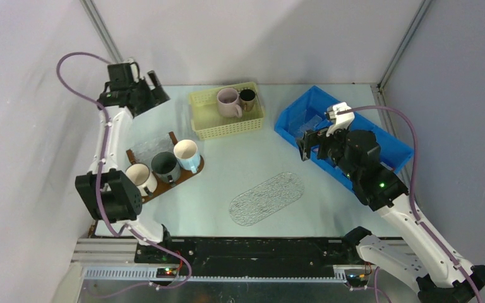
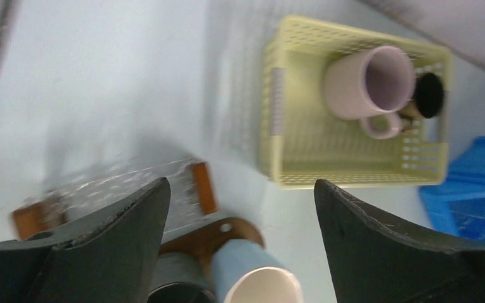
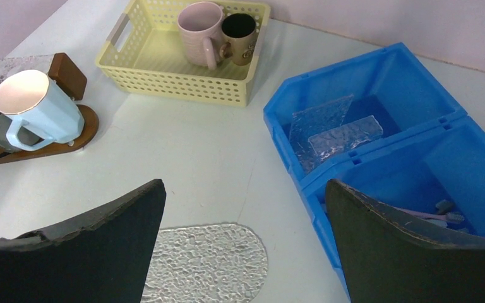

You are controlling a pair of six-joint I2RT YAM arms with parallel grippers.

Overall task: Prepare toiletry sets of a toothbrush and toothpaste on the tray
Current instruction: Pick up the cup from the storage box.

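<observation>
**Sets not begun, both grippers empty**

Progress looks close to nil. The bin (image 1: 288,129) on the right holds the supplies. Its far compartment has clear packets (image 3: 335,129), and I cannot tell what is in them. Its near compartment has the toothbrushes (image 3: 439,214), lying flat. No tube shows plainly anywhere.

The basket (image 1: 227,129) at the back holds two mugs, and neither has anything in it. The wood tray (image 3: 85,123) on the left carries three more mugs (image 1: 164,165), and no brush shows in or beside them. The oval mat (image 1: 266,199) lies mid-table with nothing on it. Which of the two serves as the tray, I cannot say. By my reading, every set remains to be picked and laid out.

The right gripper (image 3: 245,186) hangs above the bin's near edge, jaws spread wide, grasping nothing. The left gripper (image 2: 240,189) is raised over the far left of the table, jaws also wide apart and released.

Plain pale walls (image 1: 240,38) with slim metal posts close in the cell. The table (image 1: 246,158) is smooth, matte and pale blue-white.
</observation>
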